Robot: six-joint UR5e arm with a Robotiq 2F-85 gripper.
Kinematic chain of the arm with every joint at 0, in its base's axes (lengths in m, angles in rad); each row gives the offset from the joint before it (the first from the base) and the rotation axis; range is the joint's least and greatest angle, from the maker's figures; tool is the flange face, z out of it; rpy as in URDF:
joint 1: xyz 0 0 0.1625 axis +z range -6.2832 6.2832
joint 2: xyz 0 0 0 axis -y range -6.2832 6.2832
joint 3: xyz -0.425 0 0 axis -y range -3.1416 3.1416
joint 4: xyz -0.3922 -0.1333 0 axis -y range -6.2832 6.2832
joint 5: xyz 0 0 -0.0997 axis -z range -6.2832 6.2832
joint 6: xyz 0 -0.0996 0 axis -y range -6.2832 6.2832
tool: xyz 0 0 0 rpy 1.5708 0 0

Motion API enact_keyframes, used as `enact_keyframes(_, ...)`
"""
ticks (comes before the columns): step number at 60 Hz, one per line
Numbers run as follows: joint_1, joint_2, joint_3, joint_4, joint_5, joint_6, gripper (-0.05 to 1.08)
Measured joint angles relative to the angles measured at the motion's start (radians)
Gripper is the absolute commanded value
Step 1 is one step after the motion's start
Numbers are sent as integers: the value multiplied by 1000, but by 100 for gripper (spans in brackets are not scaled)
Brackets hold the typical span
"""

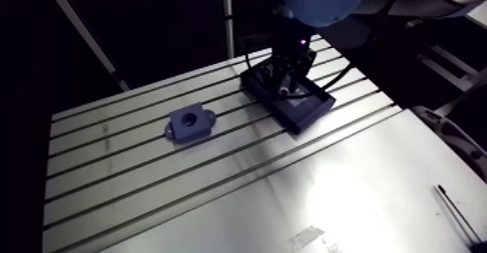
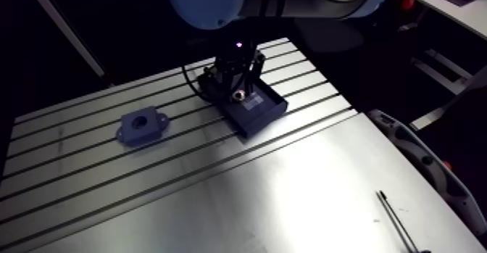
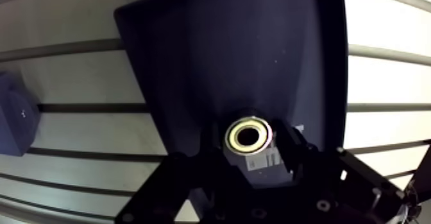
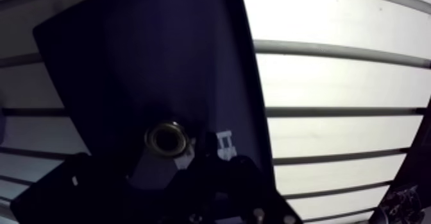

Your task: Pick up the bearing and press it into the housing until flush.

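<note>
The bearing (image 3: 249, 135), a small metal ring, lies in a dark shallow tray (image 3: 192, 60) at the back of the table. My gripper (image 3: 251, 146) has come down into the tray and stands open, one finger (image 3: 211, 151) on each side of the ring with a small gap to it. In the arm view the bearing (image 2: 238, 95) shows between the dark fingers. The housing (image 1: 189, 122), a dark block with a round bore and two side ears, sits on the slotted table away from the tray; the wrist view catches only its edge (image 3: 13, 114).
The slotted aluminium table (image 1: 145, 183) runs into a smooth plate (image 1: 348, 198) toward the front. A thin dark rod (image 1: 456, 212) lies near the plate's front right corner. The tray's raised walls surround the gripper.
</note>
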Motion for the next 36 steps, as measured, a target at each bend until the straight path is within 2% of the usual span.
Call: enact_keyframes(36,3,1,-3,0,-2,0,51)
